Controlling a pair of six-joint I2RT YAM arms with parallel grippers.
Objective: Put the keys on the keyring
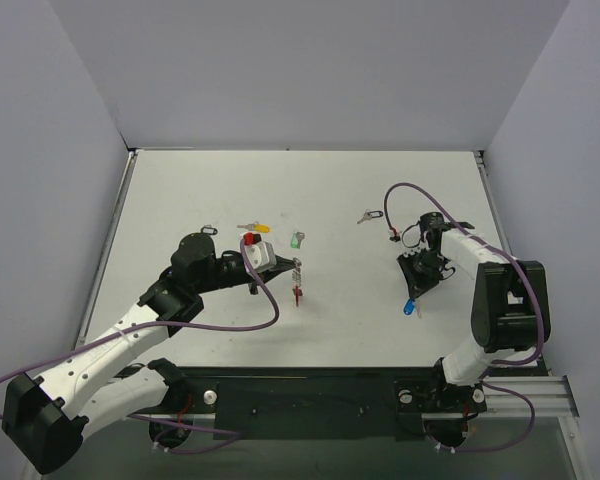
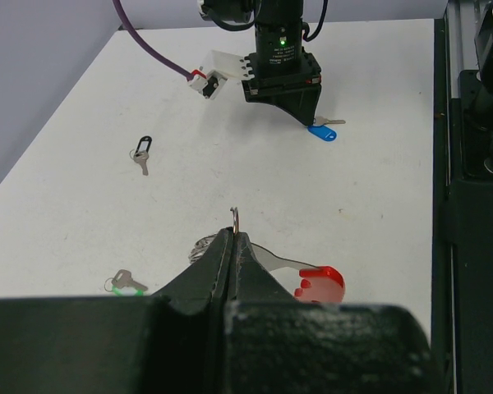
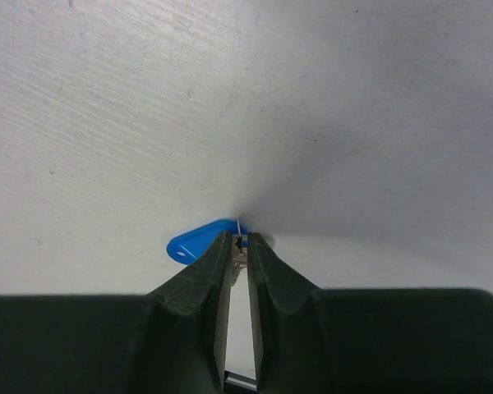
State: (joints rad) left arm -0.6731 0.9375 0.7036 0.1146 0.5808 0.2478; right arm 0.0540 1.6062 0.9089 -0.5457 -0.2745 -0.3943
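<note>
My left gripper (image 1: 294, 268) (image 2: 232, 234) is shut on the keyring's silver ring (image 2: 236, 215). The ring's red curved tag (image 2: 320, 284) (image 1: 297, 295) hangs beside the fingers, well above the table. My right gripper (image 1: 417, 287) (image 3: 240, 240) points down at the table, jaws part open around the blue-tagged key (image 3: 195, 240) (image 1: 408, 308) (image 2: 322, 130). A green-tagged key (image 1: 296, 240) (image 2: 125, 284), a yellow-tagged key (image 1: 252, 226) and a black-tagged key (image 1: 368, 215) (image 2: 142, 153) lie loose on the table.
A small black loop with a key (image 1: 208, 230) lies near the left arm's wrist. Purple cables (image 1: 410, 190) arc over both arms. Grey walls close the white table (image 1: 330, 340) on three sides; a black rail (image 2: 468, 205) runs along the near edge.
</note>
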